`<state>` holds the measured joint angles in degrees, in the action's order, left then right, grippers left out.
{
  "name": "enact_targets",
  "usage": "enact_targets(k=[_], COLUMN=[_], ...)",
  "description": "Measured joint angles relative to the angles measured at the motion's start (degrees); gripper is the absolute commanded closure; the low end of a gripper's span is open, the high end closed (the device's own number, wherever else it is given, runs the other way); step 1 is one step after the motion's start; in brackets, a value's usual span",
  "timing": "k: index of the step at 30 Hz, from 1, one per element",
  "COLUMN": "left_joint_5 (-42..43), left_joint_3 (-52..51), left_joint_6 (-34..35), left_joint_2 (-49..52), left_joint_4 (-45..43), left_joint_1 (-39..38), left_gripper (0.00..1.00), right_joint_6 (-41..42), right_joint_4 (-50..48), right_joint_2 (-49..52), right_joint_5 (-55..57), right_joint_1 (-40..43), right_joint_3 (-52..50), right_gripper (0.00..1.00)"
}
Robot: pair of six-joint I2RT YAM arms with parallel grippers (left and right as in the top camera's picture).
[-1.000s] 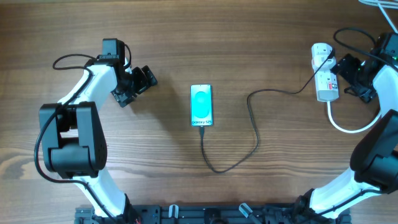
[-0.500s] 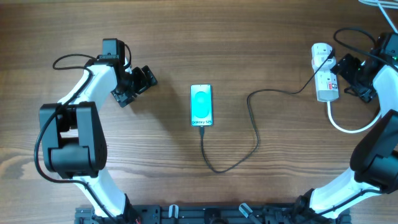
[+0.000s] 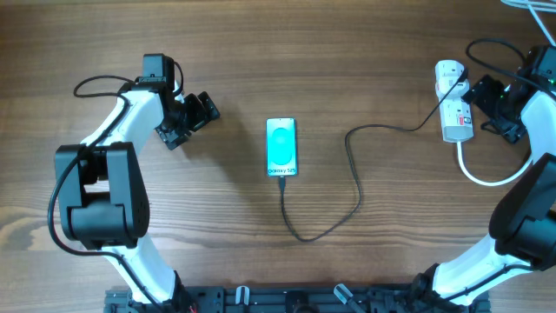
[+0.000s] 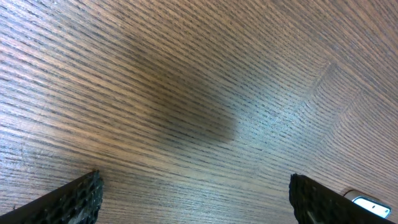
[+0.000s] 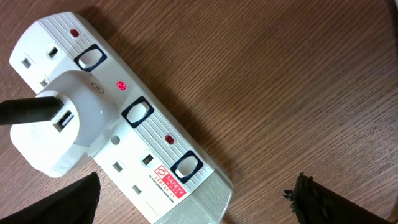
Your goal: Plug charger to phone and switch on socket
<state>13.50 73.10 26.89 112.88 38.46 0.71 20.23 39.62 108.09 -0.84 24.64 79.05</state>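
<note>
Charger [image 3: 359, 196] loops nearest bases; tip meets near end of phone [image 3: 281, 148], looks seated. Phone flat, centre of surface [image 3: 373, 52], screen lit. Left claw [image 3: 193, 120] spread open, empty, well apart. Farther right: socket [image 5: 134, 112], long axis near-to-far, white plug [image 5: 59, 121] in, middle lamp [image 5: 121, 85] glowing, likely on. Right claw [image 3: 480, 103] open, empty; socket just beside, to its left. Right arm far nearer the socket than left.

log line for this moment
black charger cable reaches teal-lit phone | white power strip, red lamp lit | left tool open | right tool open
</note>
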Motion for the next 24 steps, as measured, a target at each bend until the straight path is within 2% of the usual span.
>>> enact_targets(k=[12,15,20,24], left_joint_5=[0.00,0.00,0.00,0.00], left_joint_3=[0.00,0.00,0.00,0.00], left_joint_6=[0.00,0.00,0.00,0.00], left_joint_2=[0.00,0.00,0.00,0.00], left_joint_4=[0.00,0.00,0.00,0.00], left_joint_1=[0.00,0.00,0.00,0.00], left_gripper=[0.00,0.00,0.00,0.00], right_joint_6=[0.00,0.00,0.00,0.00], right_joint_4=[0.00,0.02,-0.20,-0.17], right_joint_2=[-0.70,-5.09,-17.97,-22.18], right_joint_5=[0.00,0.00,0.00,0.00], right_joint_1=[-2.01,-3.87,-7.34,-8.66], right_joint_3=[-0.04,-0.07,-0.07,-0.07], right_gripper=[0.00,0.00,0.00,0.00])
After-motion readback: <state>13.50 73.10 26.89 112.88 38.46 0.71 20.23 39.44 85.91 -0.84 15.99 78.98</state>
